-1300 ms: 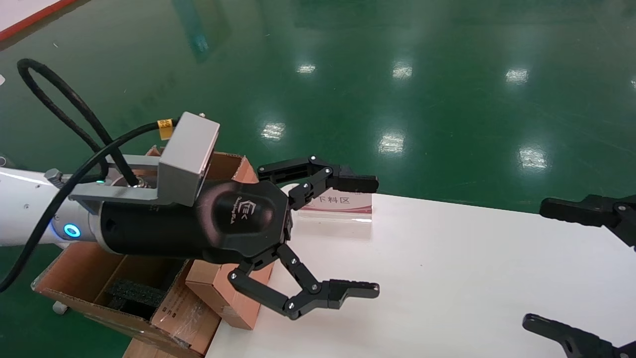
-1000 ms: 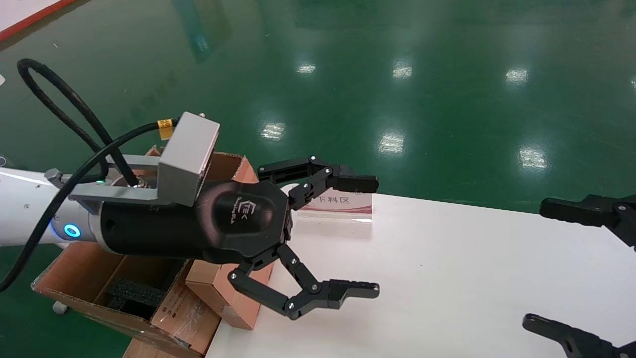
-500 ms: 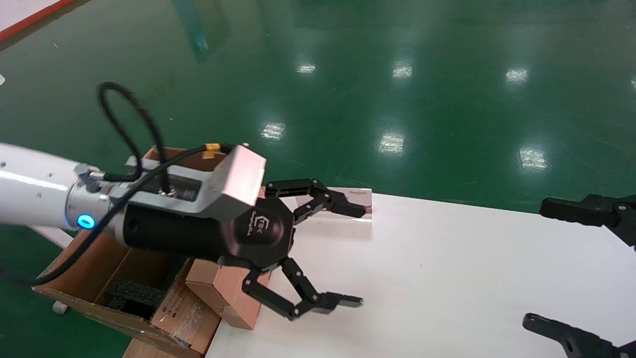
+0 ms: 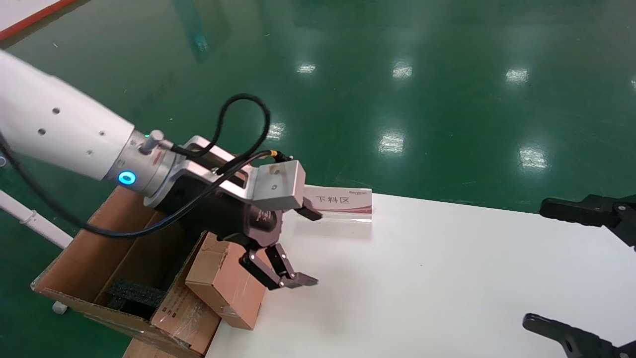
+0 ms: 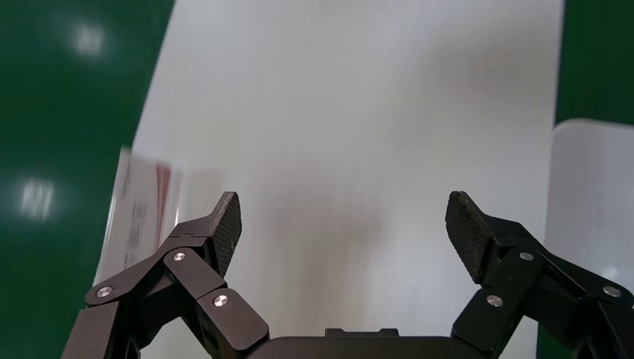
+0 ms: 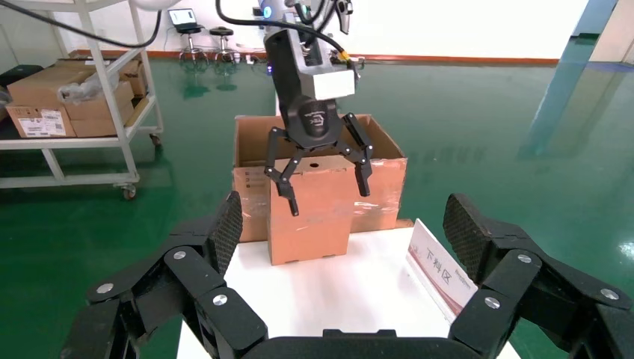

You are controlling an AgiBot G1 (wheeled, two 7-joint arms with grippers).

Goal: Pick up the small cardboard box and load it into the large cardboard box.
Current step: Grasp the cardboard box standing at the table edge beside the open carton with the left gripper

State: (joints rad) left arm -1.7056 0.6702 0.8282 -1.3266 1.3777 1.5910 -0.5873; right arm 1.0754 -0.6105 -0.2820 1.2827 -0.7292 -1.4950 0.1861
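Green floor surrounds our white table [image 4: 447,278]. Our left gripper [image 4: 288,248] hangs wide open and empty over the table beside the small cardboard box [image 4: 226,286], ready to straddle it; our right gripper [image 6: 340,247], also open, waits aside.

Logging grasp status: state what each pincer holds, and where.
Nothing held. Left pincer open above the table beside the small cardboard box; right pincer open, parked.

Left gripper [image 4: 302,247] angled downward, jaws spread; right gripper [image 4: 571,271] parked.
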